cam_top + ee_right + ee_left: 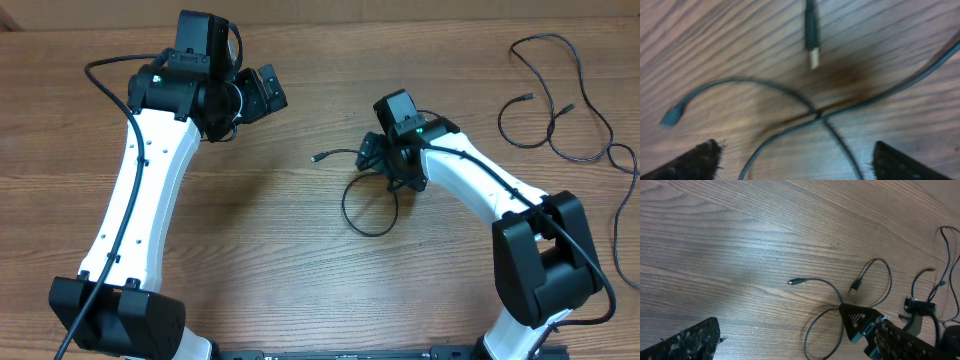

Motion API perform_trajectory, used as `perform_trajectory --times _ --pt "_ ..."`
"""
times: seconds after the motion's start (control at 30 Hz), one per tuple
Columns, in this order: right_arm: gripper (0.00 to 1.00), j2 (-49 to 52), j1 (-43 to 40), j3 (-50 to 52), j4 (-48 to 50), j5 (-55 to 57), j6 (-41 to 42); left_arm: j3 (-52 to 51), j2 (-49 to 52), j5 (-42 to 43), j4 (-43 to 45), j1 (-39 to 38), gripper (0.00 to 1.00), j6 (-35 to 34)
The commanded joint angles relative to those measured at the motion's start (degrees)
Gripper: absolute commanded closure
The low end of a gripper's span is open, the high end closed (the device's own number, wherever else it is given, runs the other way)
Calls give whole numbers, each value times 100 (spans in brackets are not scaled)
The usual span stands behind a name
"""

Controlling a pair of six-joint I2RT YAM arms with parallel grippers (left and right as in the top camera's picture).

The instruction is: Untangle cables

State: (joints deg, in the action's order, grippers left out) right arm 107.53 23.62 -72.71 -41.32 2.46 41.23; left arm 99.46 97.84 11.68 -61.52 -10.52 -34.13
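- Bench [300,280]: wood-grain top that carries both cables.
- Short cable [347,205]: lies mid-bench, directly under the right arm's head. It crosses over itself once and forms one loose loop toward the near edge.
- Small plug [318,157]: the short cable's free end, pointing out toward the left arm and lying flat on the wood.
- USB plug [812,57]: the short cable's other end, seen in the right wrist view just beyond the crossing and resting on the bench.
- Long cable [583,80]: lies in the far right corner, winding in several open curves and running off the right edge. It is well apart from the short cable, with no contact between the two.
- Right pincer [800,165]: opened wide and low over the bench. Its two fingertips [700,160] stand either side of the crossing point and grip nothing.
- Left pincer [268,90]: raised over the far left of the bench, well away from both cables, and holding nothing. Its wrist view shows one fingertip [690,342] in the bottom corner, so it appears spread open, though the second finger is not clearly made out.
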Motion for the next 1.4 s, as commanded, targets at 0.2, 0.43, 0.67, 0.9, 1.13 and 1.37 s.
perform_trajectory --times 0.2,0.43,0.67,0.9,1.13,1.37 --pt "25 -74 -20 616 660 525 26 -20 74 -74 2 -37 1 92" --pt "31 -68 0 1182 1196 498 -94 -20 74 -74 2 -37 1 92" --pt "54 103 153 1287 1397 509 -573 -20 74 -74 2 -37 1 92" --pt "66 667 426 1287 1097 509 -673 -20 74 -74 2 -37 1 92" --pt "96 820 573 1191 955 531 -730 -20 74 -74 2 -37 0 92" --pt "96 820 -164 2 931 546 -2424 -20 74 -74 2 -37 0 92"
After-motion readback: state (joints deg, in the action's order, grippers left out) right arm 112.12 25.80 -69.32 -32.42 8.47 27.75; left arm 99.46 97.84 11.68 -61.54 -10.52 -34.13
